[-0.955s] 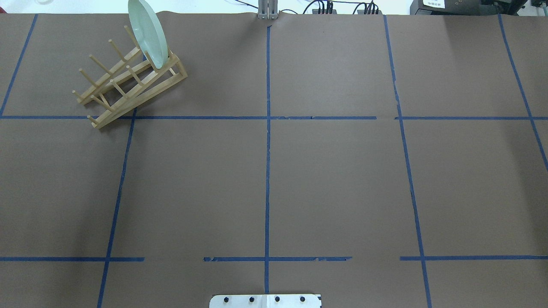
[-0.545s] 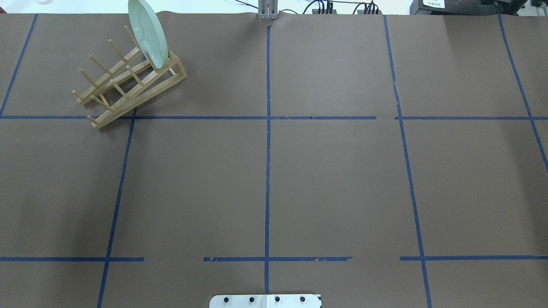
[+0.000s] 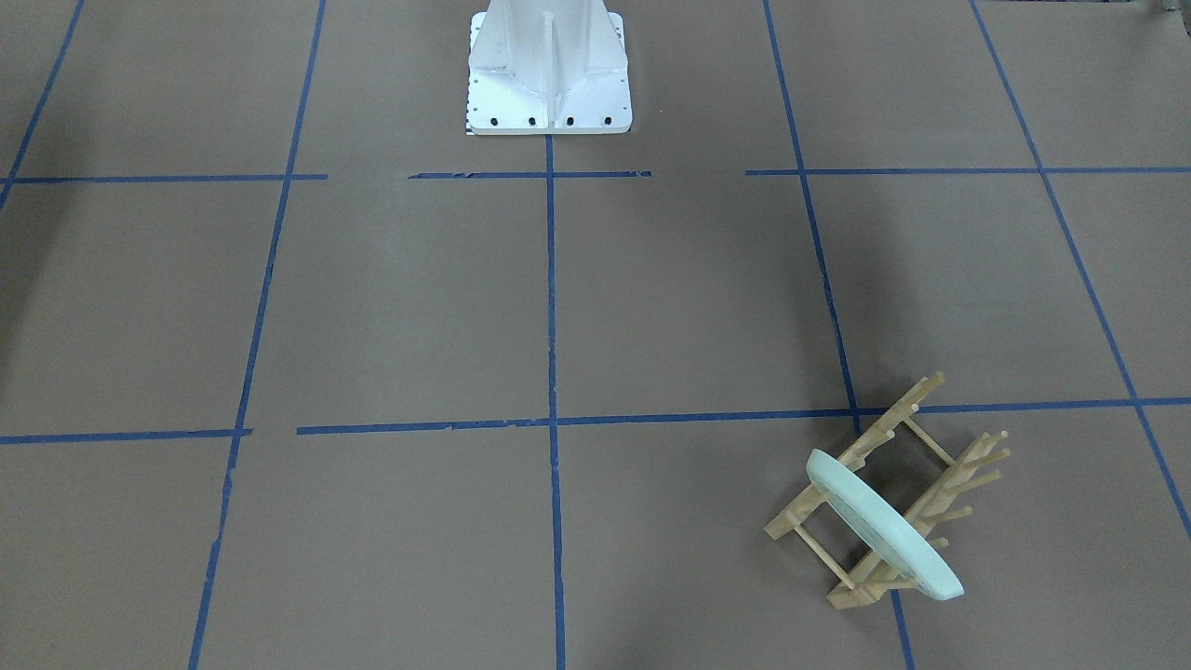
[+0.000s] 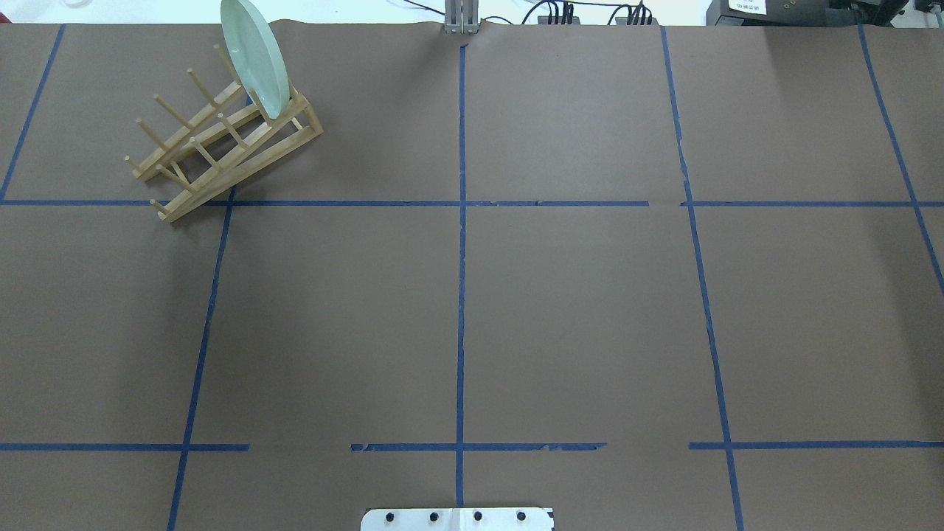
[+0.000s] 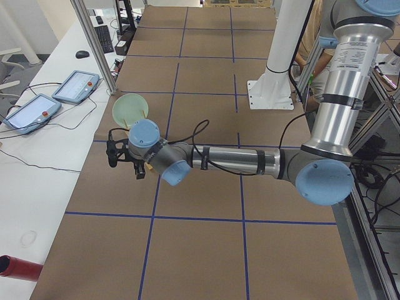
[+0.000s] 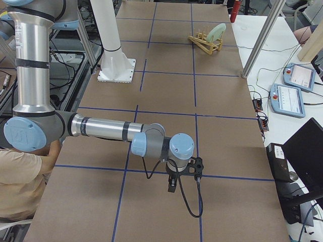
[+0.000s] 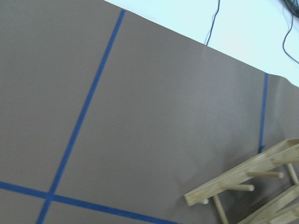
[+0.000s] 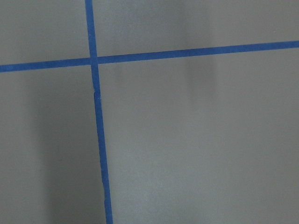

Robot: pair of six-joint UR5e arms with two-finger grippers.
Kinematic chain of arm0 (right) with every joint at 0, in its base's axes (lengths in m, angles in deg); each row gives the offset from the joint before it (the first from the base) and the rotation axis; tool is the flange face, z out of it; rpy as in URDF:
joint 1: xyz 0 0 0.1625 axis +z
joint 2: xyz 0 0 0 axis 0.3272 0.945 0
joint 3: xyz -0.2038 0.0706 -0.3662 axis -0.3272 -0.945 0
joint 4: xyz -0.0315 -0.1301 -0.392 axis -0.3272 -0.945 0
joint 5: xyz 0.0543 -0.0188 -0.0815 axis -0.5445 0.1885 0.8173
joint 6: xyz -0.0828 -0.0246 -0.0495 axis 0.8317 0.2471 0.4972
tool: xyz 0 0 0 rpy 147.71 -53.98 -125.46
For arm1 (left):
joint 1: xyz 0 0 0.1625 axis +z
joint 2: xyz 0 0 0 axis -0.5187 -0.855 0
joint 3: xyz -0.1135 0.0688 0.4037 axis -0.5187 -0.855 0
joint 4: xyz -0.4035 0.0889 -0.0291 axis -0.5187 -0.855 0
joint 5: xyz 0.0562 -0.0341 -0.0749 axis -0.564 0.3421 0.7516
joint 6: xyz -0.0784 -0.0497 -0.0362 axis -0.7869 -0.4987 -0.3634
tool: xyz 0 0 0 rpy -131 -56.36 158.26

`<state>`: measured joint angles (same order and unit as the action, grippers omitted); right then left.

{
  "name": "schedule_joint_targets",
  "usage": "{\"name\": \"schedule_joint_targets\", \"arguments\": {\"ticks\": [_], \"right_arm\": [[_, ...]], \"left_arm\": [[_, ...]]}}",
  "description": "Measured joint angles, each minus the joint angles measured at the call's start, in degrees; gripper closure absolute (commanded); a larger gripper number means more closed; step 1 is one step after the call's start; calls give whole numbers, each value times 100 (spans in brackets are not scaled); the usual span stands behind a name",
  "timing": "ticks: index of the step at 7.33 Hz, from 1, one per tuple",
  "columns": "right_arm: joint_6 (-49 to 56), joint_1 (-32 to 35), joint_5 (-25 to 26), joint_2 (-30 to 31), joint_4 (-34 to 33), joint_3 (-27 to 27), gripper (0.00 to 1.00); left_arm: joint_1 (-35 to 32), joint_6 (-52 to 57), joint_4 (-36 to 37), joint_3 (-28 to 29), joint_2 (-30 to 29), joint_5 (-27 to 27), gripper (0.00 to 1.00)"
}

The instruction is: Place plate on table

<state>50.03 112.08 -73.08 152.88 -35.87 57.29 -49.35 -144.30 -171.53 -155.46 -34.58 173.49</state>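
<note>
- I see the table (image 4: 575, 310) as one wide sheet of brown paper, ruled into big squares by thin blue tape lines (image 4: 461, 295); some of the tape is chipped and broken near the robot base (image 3: 549, 65).
- The plate (image 4: 254, 59) is not on the table surface. It stands on edge in the wooden rack (image 4: 221, 140), in the end slot farthest from the robot, leaning against the pegs.
- The rack sits askew on the far left part of the table, its near corner over a tape line. My left wrist camera catches only one end of it, beside the paper's far edge.
- The left gripper (image 5: 139, 167) hangs above the table near the rack on a long, outstretched arm. I get it only from the side camera, but the jaws stand open.
- The right gripper (image 6: 172, 184) hangs over bare paper at the other end, well apart from the plate. Here too I have only a side view, and its jaws are open. Its wrist camera gives me just paper and a tape cross.
- Beyond the far edge runs a white bench with two teach pendants (image 5: 34, 109), a keyboard (image 5: 104, 37) and loose cables (image 4: 553, 13).
- A person in a tan shirt (image 6: 20, 186) sits by the right arm's base.
</note>
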Motion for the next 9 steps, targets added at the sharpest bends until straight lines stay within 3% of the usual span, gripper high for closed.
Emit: {"name": "schedule_joint_targets", "arguments": {"ticks": [2,4,5,9], "right_arm": [[0,0,0,-1,0,0,0],[0,0,0,-1,0,0,0],[0,0,0,0,0,0,0],[0,0,0,5,0,0,0]], "left_arm": [[417,-1523,-715,237,-540,-575,0],[716,-3136,-2363,640,-755,-1394,0],[884,-3592,-2806,757,-882,-1707,0],[1623,-4880,-3870,1136,-1332,-2915,3]]}}
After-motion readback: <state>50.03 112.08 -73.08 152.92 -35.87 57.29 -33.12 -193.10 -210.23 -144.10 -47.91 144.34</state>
